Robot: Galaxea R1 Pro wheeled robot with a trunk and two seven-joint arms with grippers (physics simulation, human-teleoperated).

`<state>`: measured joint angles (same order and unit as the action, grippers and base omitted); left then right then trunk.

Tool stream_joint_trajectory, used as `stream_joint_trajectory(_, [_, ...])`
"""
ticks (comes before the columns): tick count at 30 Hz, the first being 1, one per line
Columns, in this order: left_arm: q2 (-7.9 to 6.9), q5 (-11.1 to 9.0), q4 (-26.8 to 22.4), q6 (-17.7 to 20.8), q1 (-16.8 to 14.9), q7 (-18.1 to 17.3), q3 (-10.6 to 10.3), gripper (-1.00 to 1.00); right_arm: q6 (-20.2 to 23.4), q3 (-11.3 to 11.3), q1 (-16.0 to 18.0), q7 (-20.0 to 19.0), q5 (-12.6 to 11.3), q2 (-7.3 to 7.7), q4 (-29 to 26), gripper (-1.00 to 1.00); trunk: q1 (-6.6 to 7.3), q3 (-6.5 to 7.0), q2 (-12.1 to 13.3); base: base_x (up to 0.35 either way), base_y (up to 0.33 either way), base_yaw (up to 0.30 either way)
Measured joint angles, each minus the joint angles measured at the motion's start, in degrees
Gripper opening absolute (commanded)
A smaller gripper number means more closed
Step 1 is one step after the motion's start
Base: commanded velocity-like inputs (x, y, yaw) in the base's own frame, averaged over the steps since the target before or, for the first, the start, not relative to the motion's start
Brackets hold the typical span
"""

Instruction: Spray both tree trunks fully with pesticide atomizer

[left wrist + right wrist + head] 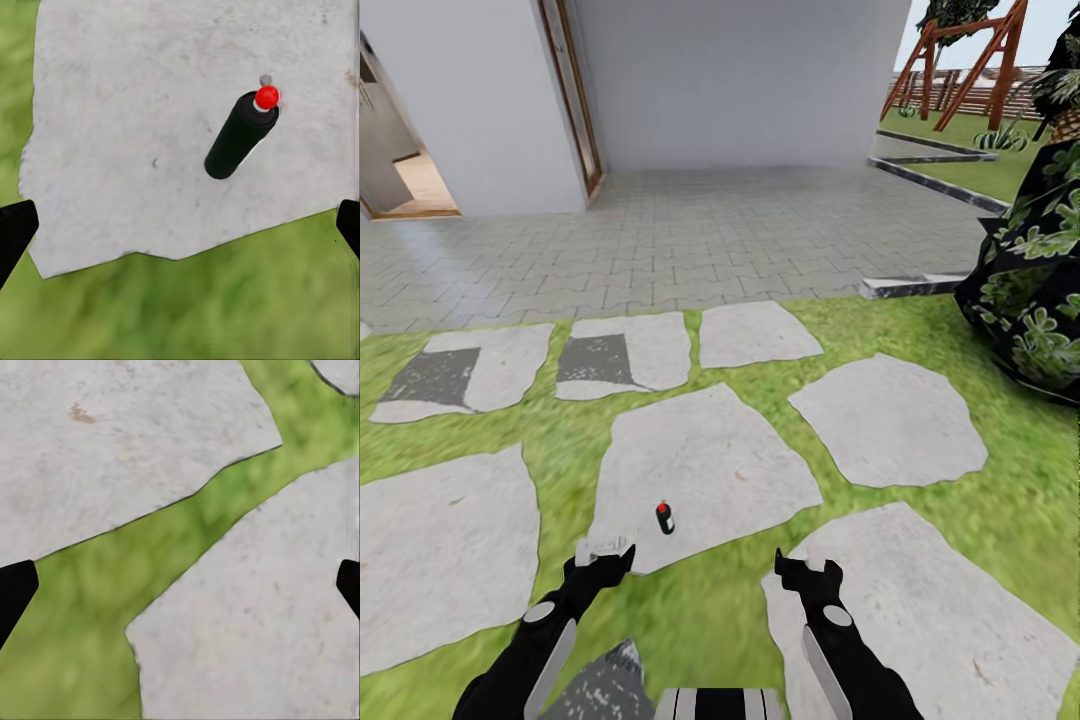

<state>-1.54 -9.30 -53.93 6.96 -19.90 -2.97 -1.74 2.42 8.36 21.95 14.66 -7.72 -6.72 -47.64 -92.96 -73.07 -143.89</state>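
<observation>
The pesticide atomizer (665,517), a small black can with a red cap, stands upright on a pale stepping stone (710,470) set in the lawn. In the left wrist view the pesticide atomizer (240,135) is beyond the fingertips and off to one side, near the stone's edge. My left gripper (605,552) hovers open just short of it and to its left, holding nothing; the left gripper (180,229) has its dark fingertips (15,232) spread wide. My right gripper (807,566) is open over grass and stone, and the right gripper (180,589) is empty. The trees are partly in view at the top right of the head view.
Several flat stepping stones (890,420) lie in the grass. Behind them is a grey paved patio (690,240), a white house wall (740,80) and an open doorway (410,180). A dark leafy plant (1040,280) stands at the right, with a wooden frame (970,70) far behind it.
</observation>
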Motion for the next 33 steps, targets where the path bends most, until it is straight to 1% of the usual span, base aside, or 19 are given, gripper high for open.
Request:
stream_joint_trajectory(16, [0.08, 0.0, 0.2, 0.0, 0.0, 0.3, 0.0, 1.00, 0.0, 0.1, 0.0, 0.1, 0.0, 0.00, 0.0, 1.00, 0.00, -0.01, 0.0, 0.105, -0.241, 0.000])
stream_joint_trajectory(33, [0.01, -0.2, -0.6, -0.1, 0.0, 0.4, 0.1, 1.00, 0.0, 0.1, 0.0, 0.1, 0.1, 0.00, 0.1, 1.00, -0.01, -1.32, 0.0, 0.009, -0.022, 0.000])
